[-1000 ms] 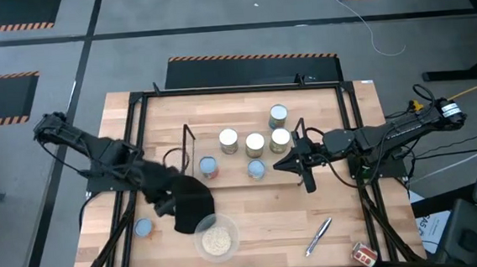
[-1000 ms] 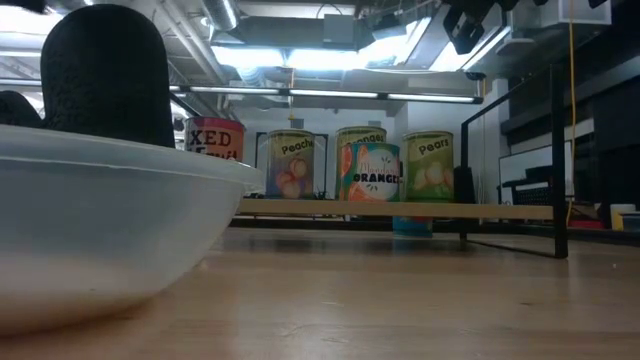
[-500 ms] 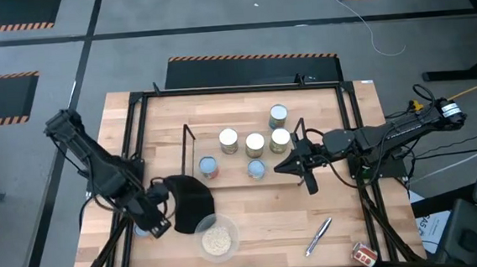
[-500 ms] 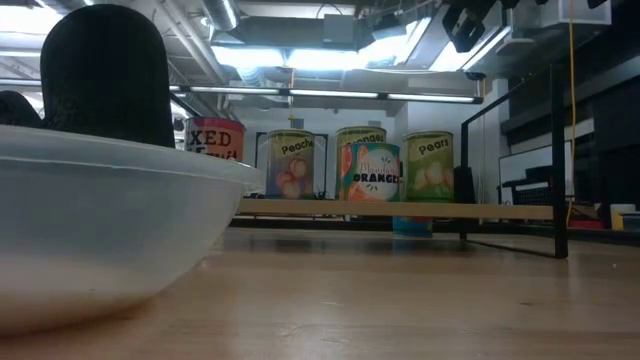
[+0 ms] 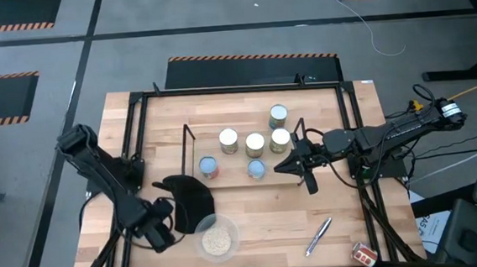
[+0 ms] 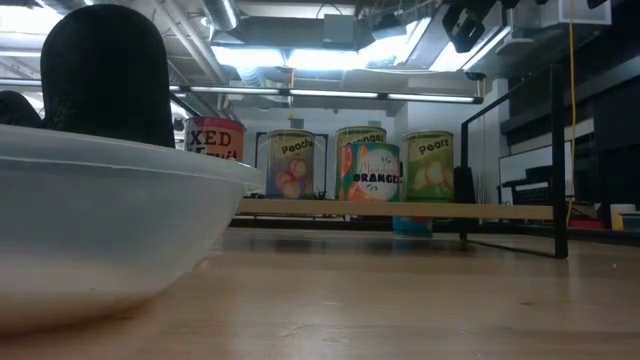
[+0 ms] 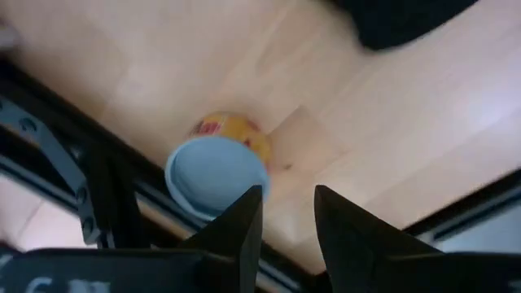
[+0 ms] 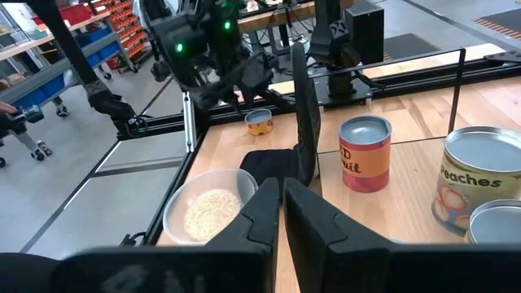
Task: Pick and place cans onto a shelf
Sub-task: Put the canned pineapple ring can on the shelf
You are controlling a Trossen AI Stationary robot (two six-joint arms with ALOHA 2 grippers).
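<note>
At lower left of the high view, under the left gripper, one lone can, mostly hidden there by the dark arm. In the left wrist view, seen plainly: a small upright can with a pale blue top and a yellow label with red print, standing on the light wooden table just beside the black metal frame. Just above it, the two dark fingers held apart, with bare gap between them, clamped on nothing; one fingertip overlaps the can's rim in that view, contact impossible to judge.

Toward the middle of the high view, the shelf: thin black wire, light board, five cans on it with silvery, cream and pale blue tops. In the low view, lined along the board: a red-labelled can, then green-yellow ones reading Peach, Orange and Pear.

Between the lone can and the shelf, a black rounded object, and at lower centre a clear bowl of pale grains. At lower right, a silver pen.

At right of the shelf, the right gripper, hovering at the shelf's end, fingers pressed together and empty.
</note>
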